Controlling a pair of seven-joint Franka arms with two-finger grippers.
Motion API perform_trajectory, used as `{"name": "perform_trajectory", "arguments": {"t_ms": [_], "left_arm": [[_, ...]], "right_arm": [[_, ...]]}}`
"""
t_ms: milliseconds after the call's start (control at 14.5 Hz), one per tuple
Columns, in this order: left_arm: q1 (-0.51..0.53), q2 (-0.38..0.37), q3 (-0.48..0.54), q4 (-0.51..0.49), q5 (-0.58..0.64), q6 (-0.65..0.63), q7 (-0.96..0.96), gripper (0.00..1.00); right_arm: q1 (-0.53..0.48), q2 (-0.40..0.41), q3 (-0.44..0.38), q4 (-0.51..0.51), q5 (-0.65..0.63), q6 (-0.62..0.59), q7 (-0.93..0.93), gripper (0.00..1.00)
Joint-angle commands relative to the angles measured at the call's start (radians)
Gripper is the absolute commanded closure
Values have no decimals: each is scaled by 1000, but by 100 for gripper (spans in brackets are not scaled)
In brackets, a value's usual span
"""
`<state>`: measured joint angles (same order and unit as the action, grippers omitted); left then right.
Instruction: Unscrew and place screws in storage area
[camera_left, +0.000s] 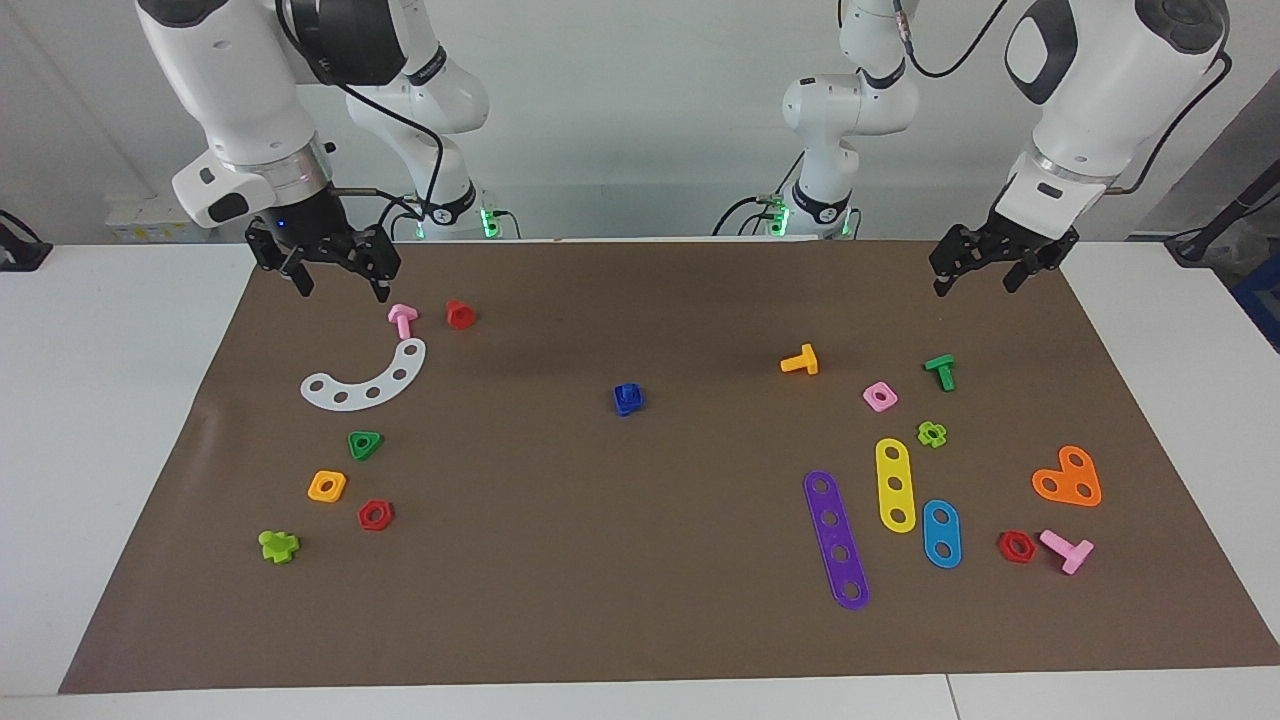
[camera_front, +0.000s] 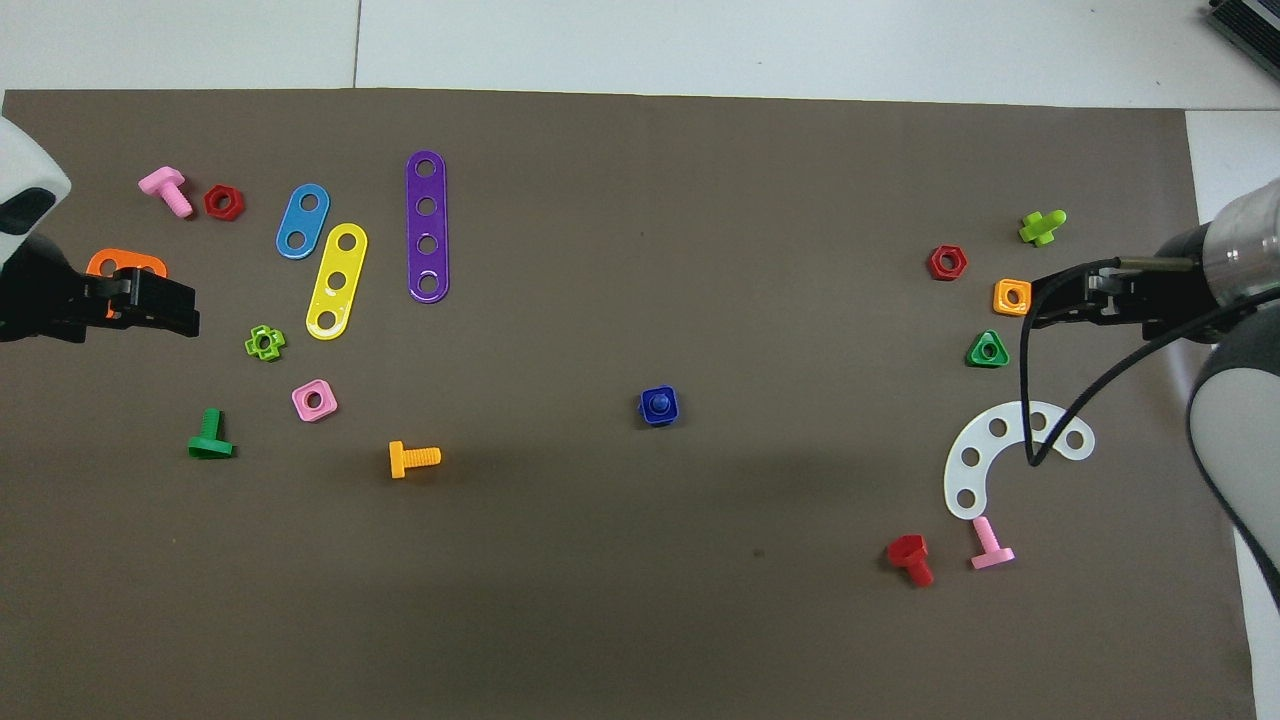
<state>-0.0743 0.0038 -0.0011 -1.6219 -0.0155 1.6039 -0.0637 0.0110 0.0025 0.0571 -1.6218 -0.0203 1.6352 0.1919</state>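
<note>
One blue screw-and-nut pair (camera_left: 628, 399) sits mid-mat (camera_left: 640, 620): light, rigid, slick plastic; pinch nut's flat sides. Left gripper (camera_left: 976, 272) and right gripper (camera_left: 338, 278) hover well apart from it, fingers spread.

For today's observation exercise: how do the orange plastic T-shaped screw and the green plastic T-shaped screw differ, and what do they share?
The orange plastic T-shaped screw is orange; the green plastic T-shaped screw is green. In the overhead view the orange one's shaft points toward the right arm's end of the table, while the green one's points away from the robots. The orange one lies closer to the table's middle. Both lie on their sides on the brown mat, untouched.
</note>
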Motion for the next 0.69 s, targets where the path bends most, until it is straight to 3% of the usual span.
{"name": "perform_trajectory", "arguments": {"t_ms": [0, 414, 621], "left_arm": [[-4, 2, 9, 2, -18, 7, 18, 0], [-21, -5, 6, -19, -18, 10, 28, 0], [-60, -2, 3, -53, -66, 76, 13, 0]], "right_arm": [[-13, -22, 7, -27, 20, 14, 7, 0], [-13, -22, 9, -27, 20, 14, 7, 0], [-13, -22, 9, -27, 20, 14, 7, 0]]}}
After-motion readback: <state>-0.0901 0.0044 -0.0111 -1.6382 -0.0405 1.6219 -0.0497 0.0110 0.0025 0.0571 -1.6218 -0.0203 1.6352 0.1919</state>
